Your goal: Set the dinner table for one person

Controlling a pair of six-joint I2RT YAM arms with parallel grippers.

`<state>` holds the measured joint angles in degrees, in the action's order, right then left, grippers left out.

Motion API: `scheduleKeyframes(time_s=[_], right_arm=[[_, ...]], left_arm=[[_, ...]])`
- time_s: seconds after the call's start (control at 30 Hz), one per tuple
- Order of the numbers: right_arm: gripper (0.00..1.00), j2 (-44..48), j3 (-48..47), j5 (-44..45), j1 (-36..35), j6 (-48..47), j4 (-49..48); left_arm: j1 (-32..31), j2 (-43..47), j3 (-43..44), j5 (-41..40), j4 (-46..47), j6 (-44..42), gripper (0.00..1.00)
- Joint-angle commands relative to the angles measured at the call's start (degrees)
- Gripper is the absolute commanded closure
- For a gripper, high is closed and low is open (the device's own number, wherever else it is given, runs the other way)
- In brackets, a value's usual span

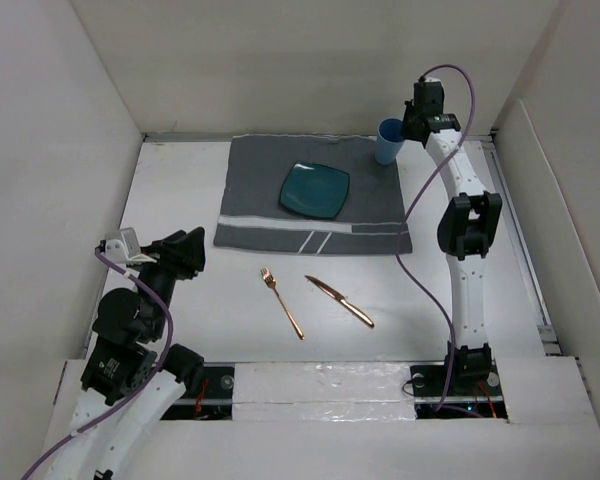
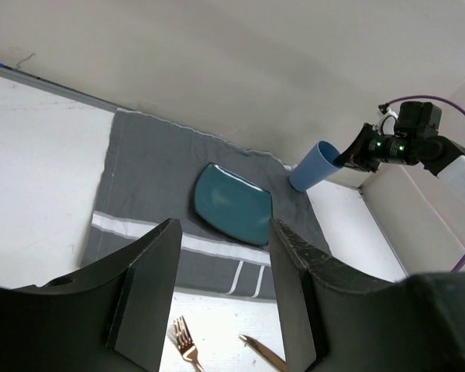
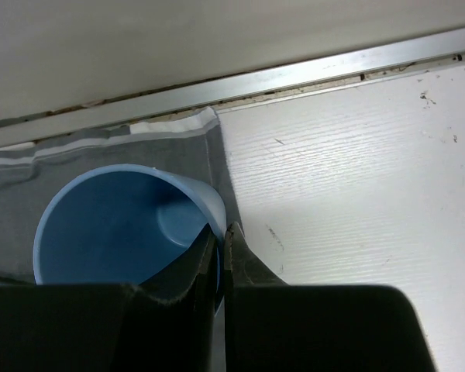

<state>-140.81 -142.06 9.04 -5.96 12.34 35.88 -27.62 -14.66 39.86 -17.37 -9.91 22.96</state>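
A blue cup (image 1: 388,142) stands at the back right corner of the grey striped placemat (image 1: 260,190). My right gripper (image 1: 412,125) is shut on its rim. In the right wrist view one finger is inside the cup (image 3: 108,225) and the other outside, with the gripper (image 3: 221,232) pinching the wall. A teal square plate (image 1: 315,190) lies in the middle of the placemat. On the white dinner table (image 1: 180,200) in front of the mat lie a copper fork (image 1: 282,302) and a copper knife (image 1: 340,301). My left gripper (image 1: 195,250) hovers open at the left, holding nothing, facing the plate (image 2: 234,204).
White walls close in the table on the left, back and right. A metal rail (image 3: 294,77) runs along the back edge just behind the cup. The right arm's purple cable (image 1: 420,210) hangs over the mat's right edge.
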Motion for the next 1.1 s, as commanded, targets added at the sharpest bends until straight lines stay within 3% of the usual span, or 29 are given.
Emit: scheduleKeyframes(time_s=[0.0, 0.33, 0.37, 0.4, 0.53, 0.7, 0.83, 0.87, 0.93, 0.97, 1.0, 1.03, 1.07], right_arm=[[1.0, -1.5, -2.7, -0.1, -0.4, -0.8, -1.9], [0.98, -2.2, -1.2, 2.1, 0.2, -1.5, -1.3], [0.93, -1.8, -0.1, 2.2, 0.2, -1.5, -2.3], [0.78, -1.4, 0.1, 2.2, 0.7, -1.4, -2.6], [0.5, 2.2, 1.0, 0.1, 0.7, -0.8, -3.0], [0.41, 9.0, 3.6, -4.0, 0.7, -0.5, -5.2], [0.4, 16.3, 9.4, -7.0, 0.1, 0.2, -6.0], [0.42, 18.5, 12.3, -7.6, 0.1, 0.2, -7.6], [0.64, 28.3, 21.2, -8.6, -1.2, 0.2, -12.2], [0.98, 39.4, 38.6, -11.4, -3.8, 0.2, -21.3], [0.99, 39.5, 38.8, -11.4, -3.8, 0.2, -21.4], [1.0, 43.0, 44.7, -12.8, -4.9, 0.8, -26.6], [1.0, 46.6, 56.8, -13.6, -7.6, 1.0, -29.3]], left_arm=[[0.3, -1.2, 0.2, 0.5, 2.9, -0.9, 0.54], [0.3, -2.1, 0.3, 0.9, 3.0, -0.8, 0.54], [0.3, -2.2, 0.3, 0.8, 3.0, -0.8, 0.54], [0.3, -2.5, 0.3, 0.9, 2.9, -0.8, 0.54], [0.3, -2.5, 0.4, 1.0, 2.9, -0.8, 0.54], [0.3, -2.4, 0.4, 1.2, 3.0, -0.8, 0.54], [0.3, -2.1, 0.4, 1.5, 2.7, -0.7, 0.54], [0.3, -2.0, 0.4, 1.5, 2.8, -0.7, 0.54], [0.3, -1.8, 0.4, 1.3, 2.5, -0.7, 0.55], [0.3, -1.4, 0.5, 1.6, 2.4, -0.7, 0.59], [0.3, -1.4, 0.5, 1.6, 2.4, -0.6, 0.59], [0.3, -1.4, 0.3, 1.7, 2.5, -0.7, 0.68], [0.3, -1.3, 0.3, 2.0, 2.7, -0.7, 0.79]])
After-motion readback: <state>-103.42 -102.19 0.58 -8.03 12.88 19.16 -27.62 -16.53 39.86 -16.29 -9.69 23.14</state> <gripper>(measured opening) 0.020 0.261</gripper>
